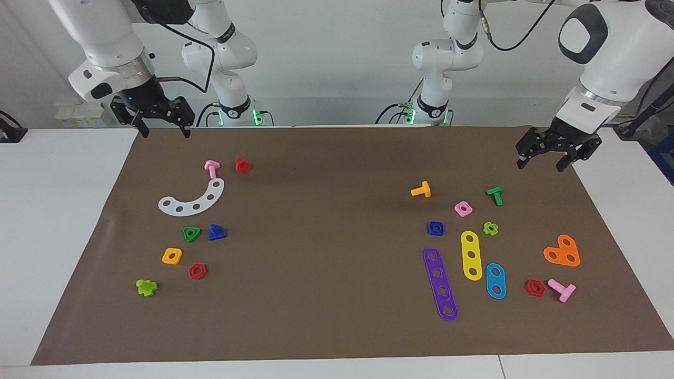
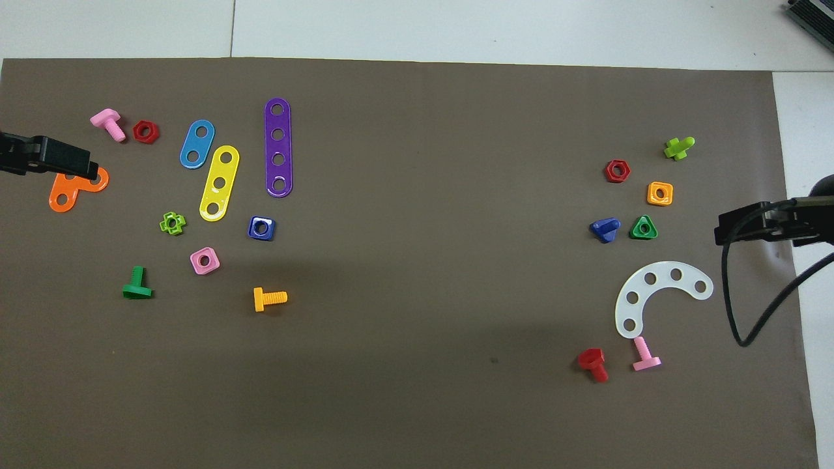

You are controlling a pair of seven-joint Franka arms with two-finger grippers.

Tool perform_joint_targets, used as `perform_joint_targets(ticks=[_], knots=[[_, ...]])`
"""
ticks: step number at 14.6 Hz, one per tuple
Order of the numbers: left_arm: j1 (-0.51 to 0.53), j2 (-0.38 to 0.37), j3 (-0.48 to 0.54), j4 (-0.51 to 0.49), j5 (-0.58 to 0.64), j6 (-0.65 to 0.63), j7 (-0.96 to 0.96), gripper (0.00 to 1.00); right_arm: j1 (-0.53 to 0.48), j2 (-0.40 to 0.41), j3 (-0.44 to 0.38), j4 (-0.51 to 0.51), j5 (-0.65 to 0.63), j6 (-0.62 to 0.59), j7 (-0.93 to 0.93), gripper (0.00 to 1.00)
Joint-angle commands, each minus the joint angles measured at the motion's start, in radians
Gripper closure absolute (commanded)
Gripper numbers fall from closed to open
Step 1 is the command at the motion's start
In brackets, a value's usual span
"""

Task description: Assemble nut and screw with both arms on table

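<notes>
Both grippers hang empty with fingers spread: the left gripper and the right gripper, each over the mat's edge at its own end. Nut lies beside a purple strip; screw beside a green triangle.

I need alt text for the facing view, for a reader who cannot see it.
Two white arms hold open pincers, left and right, above a brown mat strewn with colourful toy parts. The blue nut and blue screw lie untouched at opposite ends.
</notes>
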Motion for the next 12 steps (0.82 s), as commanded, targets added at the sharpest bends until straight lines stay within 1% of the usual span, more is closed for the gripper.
perform_joint_targets(ticks=[1,10,12], knots=[[-0.003,-0.027,0.005,-0.029,-0.013,0.005,0.014,0.0,-0.008,-0.019,0.003,-0.029,0.011,0.012,0.014,0.0],[-0.004,-0.027,0.004,-0.029,-0.013,0.006,0.014,0.0,-0.009,-0.025,0.003,-0.04,0.011,0.016,0.005,0.0],[-0.004,-0.027,0.004,-0.029,-0.013,0.008,0.014,0.0,-0.009,-0.028,0.003,-0.06,0.011,0.033,0.003,0.0]])
